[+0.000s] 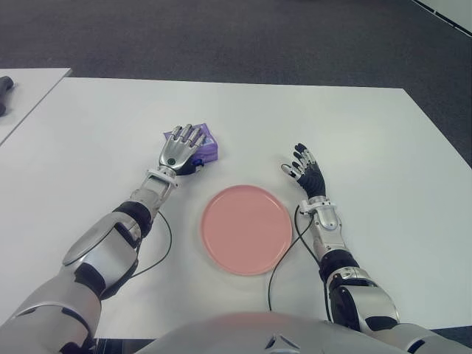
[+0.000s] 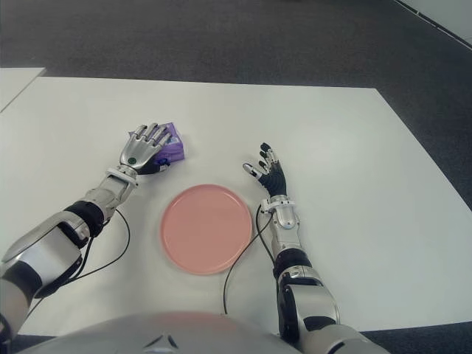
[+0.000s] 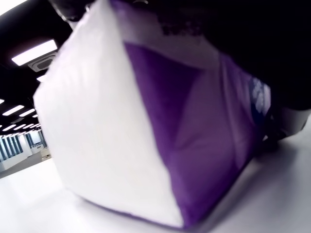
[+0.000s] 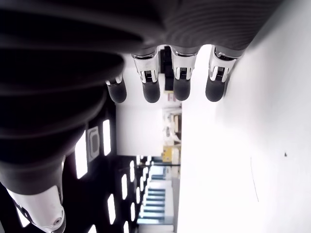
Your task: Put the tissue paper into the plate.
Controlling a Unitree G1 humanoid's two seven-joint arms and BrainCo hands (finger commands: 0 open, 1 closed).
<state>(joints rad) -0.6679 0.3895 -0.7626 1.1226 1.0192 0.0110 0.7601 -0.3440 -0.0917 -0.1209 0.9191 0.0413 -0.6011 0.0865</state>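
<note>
A smooth white bench (image 1: 369, 133) carries a flat, round pink plate (image 1: 247, 228) with a low rim and a matte surface, sitting close to the robot between its two arms. The tissue paper (image 1: 206, 144) is a soft purple-and-white plastic-wrapped pack, blocky with folded, creased ends; it lies on the bench beyond the plate and to its left, apart from it. The left hand (image 1: 181, 150) lies over the pack, its silvery jointed fingers (image 1: 190, 135) extended across the top; the left wrist view shows the glossy wrapper filling the frame right under the palm, but the fingers have not yet closed into a grip. The right hand (image 1: 304, 171), black-palmed with metal-banded, dark-tipped fingers (image 4: 151, 91), shows just right of the plate, its fingers spread and slightly raised, holding nothing. Thin black cables trail from both wrists across the bench
</note>
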